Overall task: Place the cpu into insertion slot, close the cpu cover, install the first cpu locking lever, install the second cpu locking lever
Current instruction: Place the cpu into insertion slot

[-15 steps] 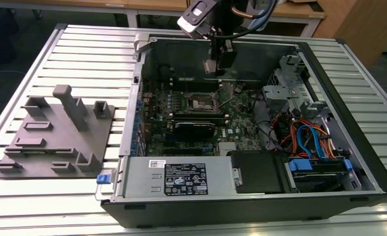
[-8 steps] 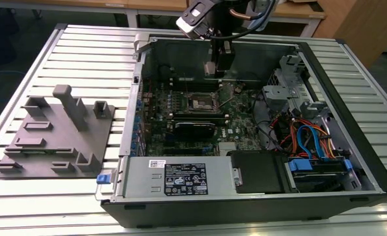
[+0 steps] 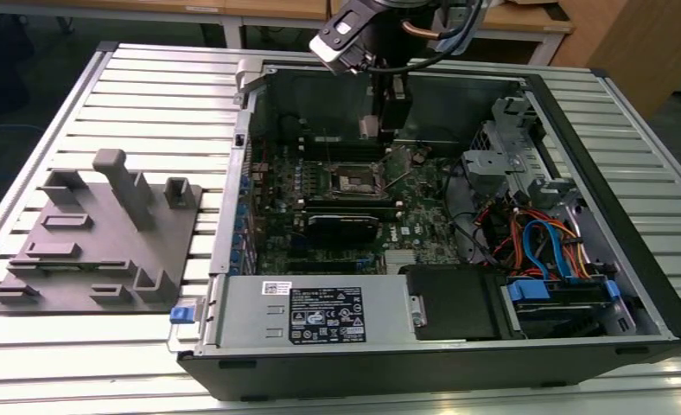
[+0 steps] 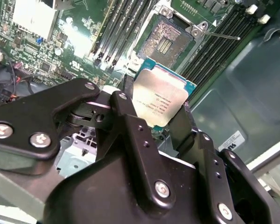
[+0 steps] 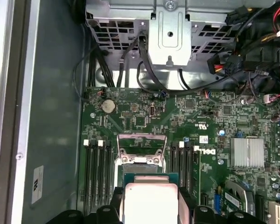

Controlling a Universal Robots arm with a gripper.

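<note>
My gripper (image 4: 154,111) is shut on the cpu (image 4: 159,99), a square chip with a silver-grey top and a green rim, gripped at two opposite edges by the black fingers (image 4: 125,103). In the exterior view the gripper (image 3: 385,128) hangs inside the open computer case, above and just behind the insertion slot (image 3: 353,180). The slot (image 4: 165,41) lies bare, its contact field showing. In the first wrist view the cpu (image 5: 149,201) covers much of the slot; the cpu cover (image 5: 143,138) stands swung open beyond it. A thin locking lever (image 4: 220,34) sticks out beside the socket.
Black memory slots (image 5: 95,172) flank the socket on both sides. A finned heatsink (image 5: 247,151) sits on the board, and a metal drive cage (image 5: 170,28) with cables stands beyond it. A grey fixture plate (image 3: 98,233) lies on the slatted table at the exterior view's left.
</note>
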